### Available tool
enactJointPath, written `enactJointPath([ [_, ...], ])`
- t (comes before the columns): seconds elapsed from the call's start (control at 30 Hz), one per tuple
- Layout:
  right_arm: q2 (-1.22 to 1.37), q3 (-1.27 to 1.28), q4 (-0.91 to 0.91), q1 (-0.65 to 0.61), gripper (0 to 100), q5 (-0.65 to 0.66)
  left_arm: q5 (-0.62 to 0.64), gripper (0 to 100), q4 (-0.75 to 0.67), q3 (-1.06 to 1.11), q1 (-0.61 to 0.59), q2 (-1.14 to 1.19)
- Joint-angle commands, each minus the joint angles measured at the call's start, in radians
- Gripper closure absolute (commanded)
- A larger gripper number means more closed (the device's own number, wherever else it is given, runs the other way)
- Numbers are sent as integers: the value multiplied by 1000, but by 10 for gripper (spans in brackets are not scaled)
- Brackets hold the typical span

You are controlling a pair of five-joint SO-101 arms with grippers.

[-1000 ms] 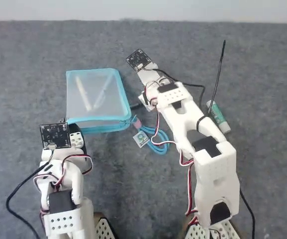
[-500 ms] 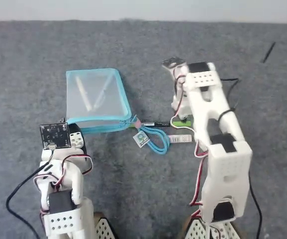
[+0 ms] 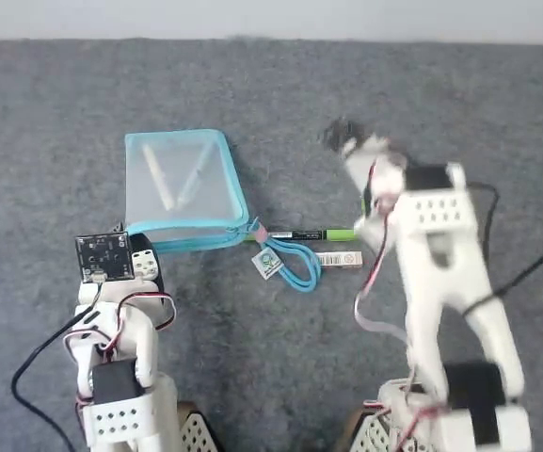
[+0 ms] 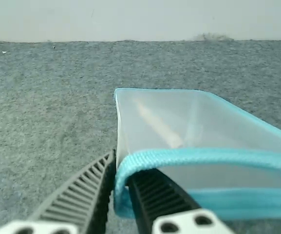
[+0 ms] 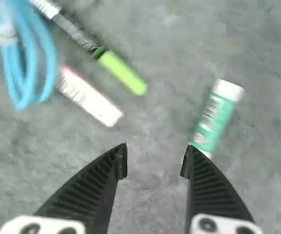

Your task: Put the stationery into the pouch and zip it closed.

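Beside the pouch point(image 3: 182, 184), pen point(image 3: 301, 234) lying crosswise, green cap point(image 3: 340, 234) pointing away.

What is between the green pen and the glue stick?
Nothing but bare grey carpet. In the right wrist view, the green pen and the glue stick lie apart, with no other thing in the gap.

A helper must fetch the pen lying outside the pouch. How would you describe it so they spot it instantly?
Start at the translucent blue-edged pouch on the grey carpet. Just beyond its zipper corner, beside the coiled blue cord, lies the pen. It is long, slim and dark with a bright green cap, unlike the short white stick beside it.
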Motion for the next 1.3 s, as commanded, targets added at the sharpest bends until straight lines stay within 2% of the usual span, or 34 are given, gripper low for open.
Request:
enactJointPath([
  [0.0, -157, 160, -42, -61, 800, 127, 6, 988, -8, -79, 8, -25],
  [0.2, -182, 218, -8, -120, 723, 238, 6, 988, -8, -79, 8, -25],
  [0.53, -125, 311, -217, -127, 724, 226, 6, 988, -8, -79, 8, -25],
  [0.87, 42, 311, -314, -120, 727, 229, 5, 988, 9, -77, 55, -25],
  [1.1, 108, 307, -348, -119, 913, 229, 5, 988, 9, -77, 55, -25],
  [1.2, 120, 305, -343, -119, 939, 218, 5, 988, 9, -77, 55, -25],
  [1.27, 122, 305, -341, -110, 943, 140, 5, 988, 9, -77, 55, -25],
])
